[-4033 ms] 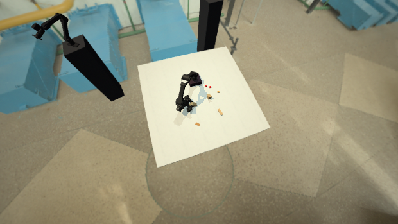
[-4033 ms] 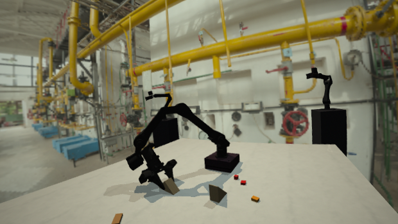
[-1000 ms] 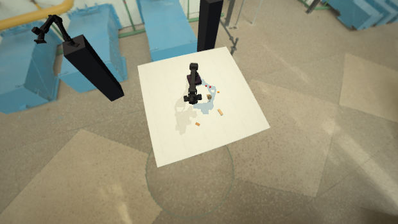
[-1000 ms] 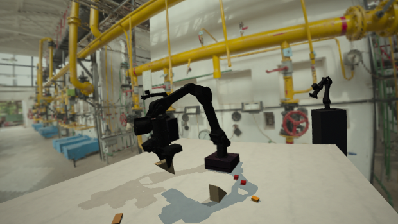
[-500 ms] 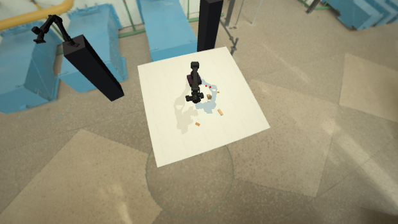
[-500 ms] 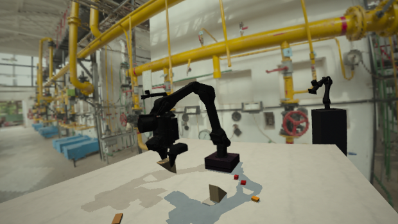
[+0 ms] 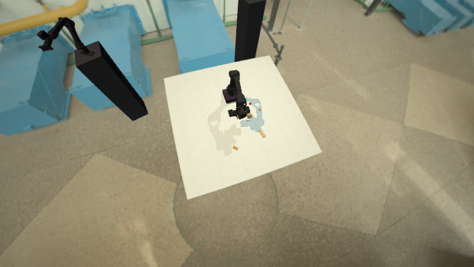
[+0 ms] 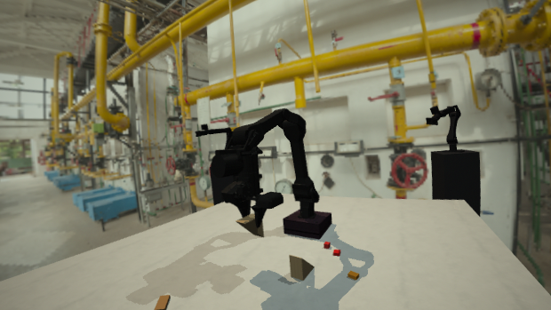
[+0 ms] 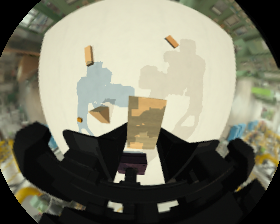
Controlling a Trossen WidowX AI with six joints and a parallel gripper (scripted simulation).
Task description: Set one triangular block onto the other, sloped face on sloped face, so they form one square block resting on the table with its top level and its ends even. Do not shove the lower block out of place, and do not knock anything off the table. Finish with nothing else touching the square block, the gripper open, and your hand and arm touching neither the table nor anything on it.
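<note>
My gripper (image 8: pixel 251 219) (image 9: pixel 141 125) is shut on one triangular block (image 8: pixel 253 227) (image 9: pixel 146 122), held above the table. In the exterior view this block has its broad side up and tapers to a low point at lower right. The other triangular block (image 7: pixel 249 115) (image 8: pixel 299 268) (image 9: pixel 102 114) stands on the table, apart from the held one. In the exterior view it is nearer the camera and to the right of the gripper, its slope falling to the right. In the wrist view it lies left of the held block. The top view mostly hides the held block under the hand.
A small orange block (image 7: pixel 260 109) (image 8: pixel 353 274) (image 9: pixel 79 120) and red cubes (image 8: pixel 327 245) (image 8: pixel 337 252) lie near the standing block. A longer orange block (image 7: pixel 262 134) (image 9: pixel 89 54) and another orange block (image 7: pixel 235 148) (image 8: pixel 163 302) (image 9: pixel 171 41) lie farther from the arm's base (image 8: pixel 307 225).
</note>
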